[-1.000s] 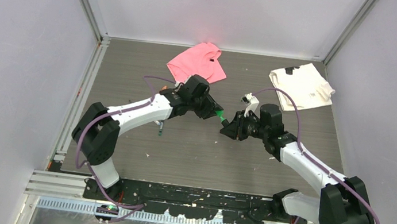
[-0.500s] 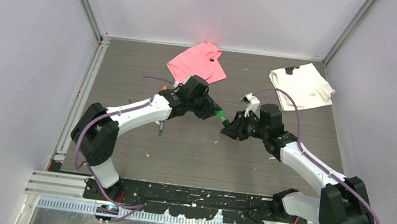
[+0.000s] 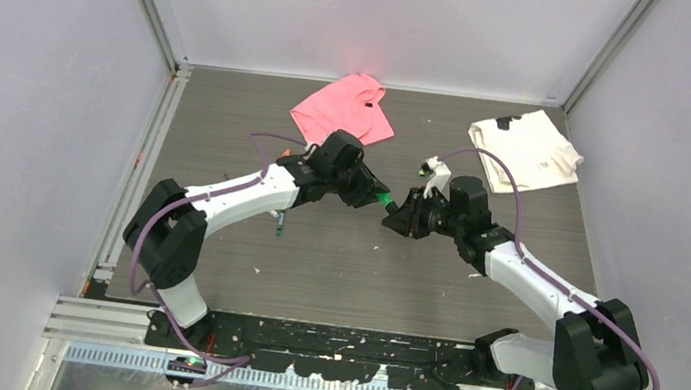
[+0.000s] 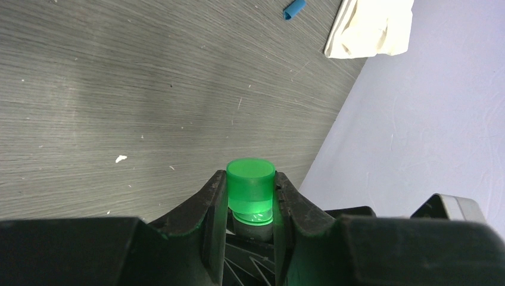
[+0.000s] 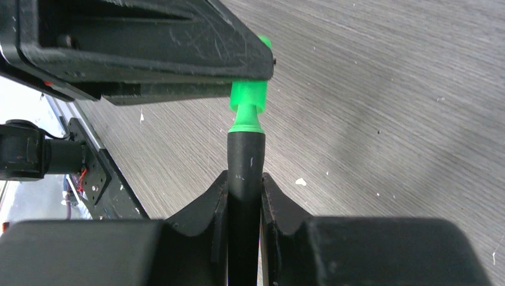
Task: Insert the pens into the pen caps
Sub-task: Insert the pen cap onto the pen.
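1. The left pincer (image 4: 251,183) is clamped on a bright green cap (image 4: 251,179), held above the tabletop (image 4: 119,89) midway between the two arms.
2. The right pincer (image 5: 245,187) is closed tight on a black pen (image 5: 245,155), pointed at that cap.
3. The pen's green tip sits at the cap's mouth. Its neck shows below the cap, so I judge it not fully seated, and a push along the pen's axis remains.
4. A blue cap (image 4: 293,9) lies alone near the white cloth (image 4: 369,27), so at least one more pairing seems left.
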`<action>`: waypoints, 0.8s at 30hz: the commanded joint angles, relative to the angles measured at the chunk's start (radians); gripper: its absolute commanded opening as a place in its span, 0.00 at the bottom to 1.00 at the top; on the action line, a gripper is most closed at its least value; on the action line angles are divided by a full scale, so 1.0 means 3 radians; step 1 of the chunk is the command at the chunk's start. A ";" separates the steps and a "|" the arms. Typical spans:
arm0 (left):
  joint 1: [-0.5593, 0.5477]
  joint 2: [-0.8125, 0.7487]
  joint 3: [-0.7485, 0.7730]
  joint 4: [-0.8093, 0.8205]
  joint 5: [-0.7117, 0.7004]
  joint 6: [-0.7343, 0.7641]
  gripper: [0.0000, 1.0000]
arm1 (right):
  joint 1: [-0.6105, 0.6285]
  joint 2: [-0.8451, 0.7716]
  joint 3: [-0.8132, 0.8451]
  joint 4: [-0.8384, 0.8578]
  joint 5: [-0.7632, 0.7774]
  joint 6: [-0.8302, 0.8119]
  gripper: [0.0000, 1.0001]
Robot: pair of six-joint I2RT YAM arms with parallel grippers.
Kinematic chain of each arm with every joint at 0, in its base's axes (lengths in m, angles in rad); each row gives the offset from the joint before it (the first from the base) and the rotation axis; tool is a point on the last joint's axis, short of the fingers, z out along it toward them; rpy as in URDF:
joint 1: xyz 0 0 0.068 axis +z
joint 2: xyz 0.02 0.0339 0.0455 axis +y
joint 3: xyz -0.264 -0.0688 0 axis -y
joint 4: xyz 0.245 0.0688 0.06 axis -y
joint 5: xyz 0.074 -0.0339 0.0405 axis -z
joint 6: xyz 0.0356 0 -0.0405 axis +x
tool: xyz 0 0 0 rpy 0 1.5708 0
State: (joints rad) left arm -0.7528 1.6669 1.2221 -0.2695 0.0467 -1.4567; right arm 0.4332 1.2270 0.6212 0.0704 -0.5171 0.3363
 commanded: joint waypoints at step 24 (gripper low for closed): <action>-0.0135 -0.0264 0.1052 0.0155 -0.0092 0.1222 0.01 | -0.0036 0.0430 0.1151 0.1696 -0.0380 -0.0171 0.01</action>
State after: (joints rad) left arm -0.7368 1.6627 1.4391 -0.2687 -0.0780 -1.2057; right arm 0.4007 1.3407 0.7979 0.2790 -0.5289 0.3000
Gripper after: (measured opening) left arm 0.286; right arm 0.246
